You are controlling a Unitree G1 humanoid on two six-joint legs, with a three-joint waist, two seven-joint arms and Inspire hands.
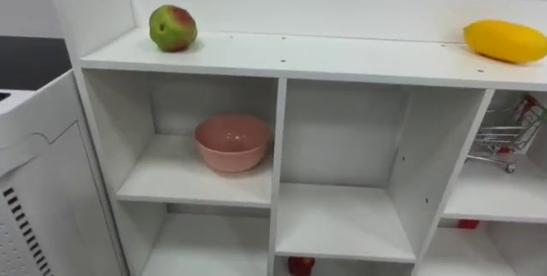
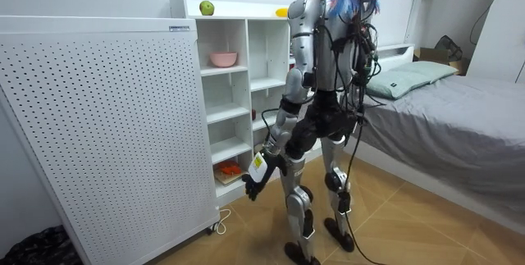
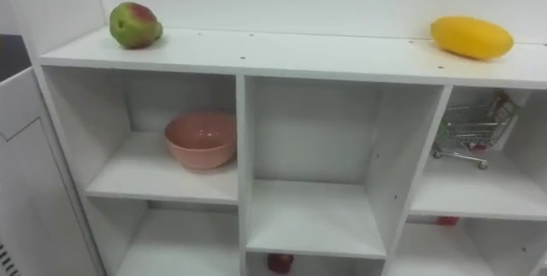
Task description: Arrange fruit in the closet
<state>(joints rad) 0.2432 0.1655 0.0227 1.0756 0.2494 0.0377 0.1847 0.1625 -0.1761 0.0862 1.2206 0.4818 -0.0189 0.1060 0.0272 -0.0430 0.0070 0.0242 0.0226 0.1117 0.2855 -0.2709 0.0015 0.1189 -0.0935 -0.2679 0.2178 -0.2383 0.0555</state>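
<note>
A green-and-red apple (image 1: pixel 173 27) lies at the left end of the white closet's top board (image 1: pixel 342 58). A yellow mango (image 1: pixel 506 40) lies at its right end. A pink bowl (image 1: pixel 232 142) stands in the upper left compartment. The middle compartment beside it holds nothing. In the room view I stand upright close in front of the closet (image 2: pixel 238 93), facing it. My left hand (image 2: pixel 253 185) hangs low beside my thigh, well below the shelf with the bowl.
A small wire shopping cart (image 1: pixel 504 135) sits in the upper right compartment. Red fruit (image 1: pixel 300 265) shows in the lower compartments. A white perforated panel (image 2: pixel 107 134) stands on my left against the closet. A bed (image 2: pixel 443 109) lies on my right.
</note>
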